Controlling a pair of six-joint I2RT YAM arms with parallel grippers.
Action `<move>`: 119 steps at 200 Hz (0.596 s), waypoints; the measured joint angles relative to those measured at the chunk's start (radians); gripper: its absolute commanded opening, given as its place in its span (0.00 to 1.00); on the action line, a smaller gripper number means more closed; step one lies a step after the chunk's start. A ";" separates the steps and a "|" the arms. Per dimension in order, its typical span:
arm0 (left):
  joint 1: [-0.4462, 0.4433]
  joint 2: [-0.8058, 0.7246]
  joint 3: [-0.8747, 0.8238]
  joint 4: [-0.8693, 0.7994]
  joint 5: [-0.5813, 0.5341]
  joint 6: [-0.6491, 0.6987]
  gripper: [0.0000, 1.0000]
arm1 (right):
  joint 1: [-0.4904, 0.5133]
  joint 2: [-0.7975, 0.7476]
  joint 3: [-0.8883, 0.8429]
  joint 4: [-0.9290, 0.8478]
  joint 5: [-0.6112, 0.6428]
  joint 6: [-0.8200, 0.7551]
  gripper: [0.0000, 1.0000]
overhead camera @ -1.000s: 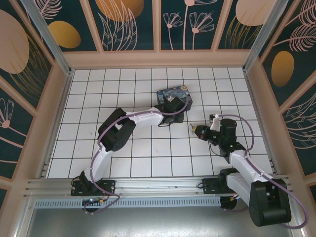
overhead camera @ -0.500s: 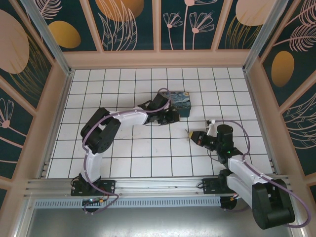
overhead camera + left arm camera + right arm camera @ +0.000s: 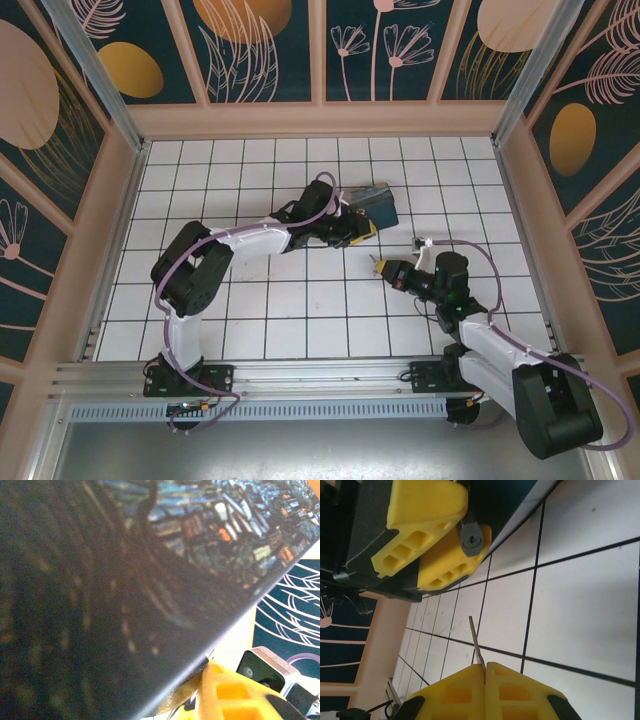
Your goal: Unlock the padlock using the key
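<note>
While the left gripper [image 3: 357,228] clamps the padlock [image 3: 471,538] beside the painted box [image 3: 373,200], around the middle of the worktop [image 3: 580,605], keyhole turned toward the right arm, the right gripper [image 3: 485,668] is closed tight on the key [image 3: 476,641], whose blade aims toward the lock across a clear gap. A good insertion, I judge, means aligning the blade with the slot, matching its roll, then advancing straight and slowly. The shackle hides behind the 2 yellow fingers [image 3: 427,510], the key's ring is buried in the grip, and the slot's orientation is hard to read.
</note>
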 measured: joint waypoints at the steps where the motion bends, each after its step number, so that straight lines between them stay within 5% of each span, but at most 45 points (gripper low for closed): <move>1: 0.000 0.000 0.000 0.001 0.001 -0.001 0.09 | 0.000 0.000 0.000 0.002 0.000 0.000 0.00; 119: 0.016 -0.018 -0.039 0.080 0.035 -0.087 0.07 | -0.018 0.113 0.024 0.204 0.004 -0.007 0.00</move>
